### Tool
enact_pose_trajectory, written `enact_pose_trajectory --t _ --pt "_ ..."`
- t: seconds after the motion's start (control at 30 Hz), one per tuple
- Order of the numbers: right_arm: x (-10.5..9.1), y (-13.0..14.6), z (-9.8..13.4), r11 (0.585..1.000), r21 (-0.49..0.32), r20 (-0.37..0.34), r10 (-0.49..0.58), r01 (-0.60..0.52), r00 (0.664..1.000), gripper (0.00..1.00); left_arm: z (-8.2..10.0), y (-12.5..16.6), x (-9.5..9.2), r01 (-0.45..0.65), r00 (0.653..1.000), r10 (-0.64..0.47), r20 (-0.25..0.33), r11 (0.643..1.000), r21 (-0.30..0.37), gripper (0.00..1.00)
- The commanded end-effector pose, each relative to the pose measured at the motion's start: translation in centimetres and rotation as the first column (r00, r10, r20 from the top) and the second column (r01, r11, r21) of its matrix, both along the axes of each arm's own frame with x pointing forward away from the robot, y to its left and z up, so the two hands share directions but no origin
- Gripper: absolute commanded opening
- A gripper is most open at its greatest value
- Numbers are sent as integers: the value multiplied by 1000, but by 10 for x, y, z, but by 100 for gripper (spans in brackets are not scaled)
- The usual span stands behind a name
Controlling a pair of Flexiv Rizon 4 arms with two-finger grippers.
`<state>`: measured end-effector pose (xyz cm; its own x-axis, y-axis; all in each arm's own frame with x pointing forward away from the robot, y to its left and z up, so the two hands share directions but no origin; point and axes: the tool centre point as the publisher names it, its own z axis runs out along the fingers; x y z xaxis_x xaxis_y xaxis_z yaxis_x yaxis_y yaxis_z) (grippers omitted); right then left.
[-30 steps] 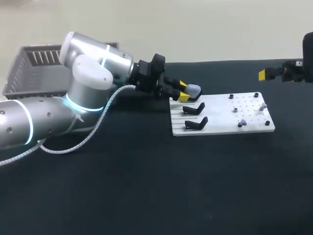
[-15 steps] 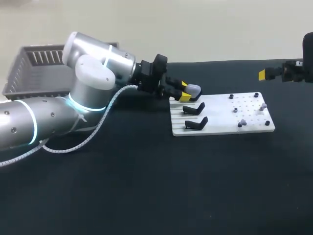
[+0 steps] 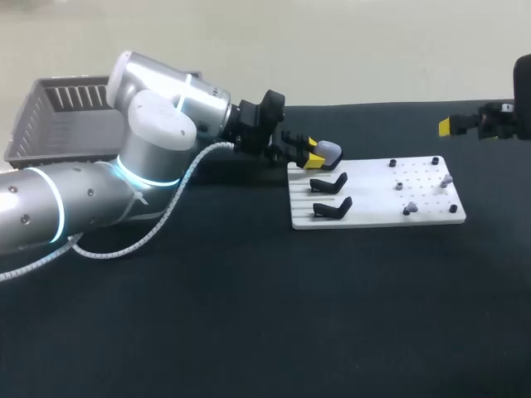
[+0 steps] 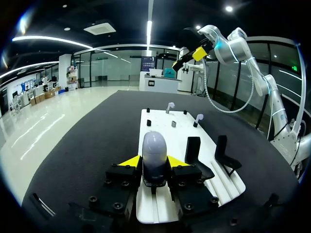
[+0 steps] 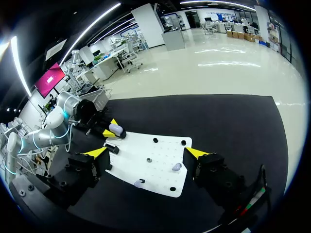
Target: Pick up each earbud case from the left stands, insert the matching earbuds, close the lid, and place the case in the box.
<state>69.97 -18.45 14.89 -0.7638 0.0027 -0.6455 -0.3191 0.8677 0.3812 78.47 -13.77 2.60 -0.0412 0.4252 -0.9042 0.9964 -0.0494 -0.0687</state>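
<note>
— Black table (image 3: 249, 315), entry one: the left hand?
— Item: left hand (image 4: 154, 164), both yellow tips clamped on the earbud case (image 4: 154, 148), at the far left corner of the white board (image 3: 377, 199).
— Next outward?
— Two black stands (image 3: 330, 183) just beside the case. Small earbuds (image 3: 446, 179) on the board's right part. Grey box (image 3: 62, 116) behind the left arm (image 3: 158, 133). Last: right hand (image 5: 146, 153), fingers wide apart, well apart from the board.
</note>
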Motion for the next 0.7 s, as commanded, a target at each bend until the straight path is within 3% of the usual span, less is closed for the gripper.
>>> enact_pose_trajectory --t 0.03,0.27,0.53,0.57,0.7 --pt "0 0 0 1000 -1 0 0 0 1000 100 7 4 -3 0 1000 0 12 1000 -9 0" --pt "0 0 0 1000 -1 0 0 0 1000 100 12 5 -4 6 1000 -5 26 1000 -23 0" --pt "0 0 0 1000 -1 0 0 0 1000 100 0 1 -4 12 1000 -12 6 1000 -5 0" --pt "0 0 0 1000 -1 0 0 0 1000 100 0 1 -3 13 1000 -13 4 1000 -4 15" --pt "0 0 0 1000 -1 0 0 0 1000 100 -1 0 -3 15 1000 -15 3 1000 1 47"
